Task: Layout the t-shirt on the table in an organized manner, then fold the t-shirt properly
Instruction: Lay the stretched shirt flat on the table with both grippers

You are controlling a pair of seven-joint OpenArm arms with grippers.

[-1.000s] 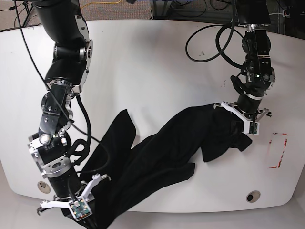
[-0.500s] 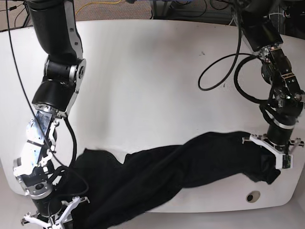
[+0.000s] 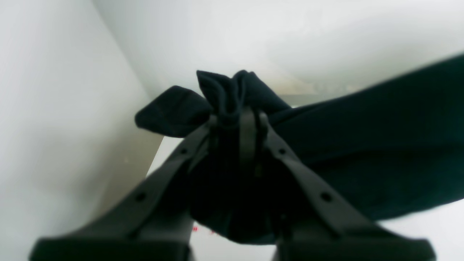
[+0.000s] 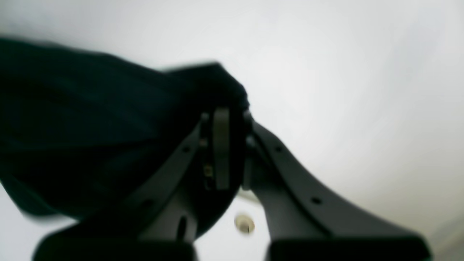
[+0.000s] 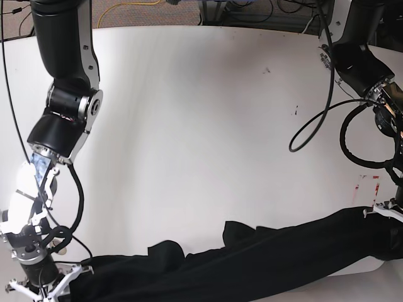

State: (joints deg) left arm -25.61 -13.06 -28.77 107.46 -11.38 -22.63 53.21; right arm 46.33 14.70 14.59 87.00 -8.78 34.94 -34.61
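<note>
The broad white smooth bench [image 5: 201, 126] with its curved far edge carries small dark specks and a red tape mark [image 5: 376, 186] at one side, with cables [image 5: 132, 6] on the floor behind. The plain black soft-fabric t-shirt [image 5: 252, 258] is stretched in a long band along the near edge. The left claw [image 3: 237, 116] is pinched tight on a bunched corner; the right claw [image 4: 223, 121] clamps the other end, both arms held well above the bench.

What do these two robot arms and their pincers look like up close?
Both arms are built of chunky glossy black segments joined by silver metal rings, with loose black cables looping alongside. The right arm ends in white bracket parts. The left gripper and right gripper each have two slim dark fingers, dotted with small holes.
</note>
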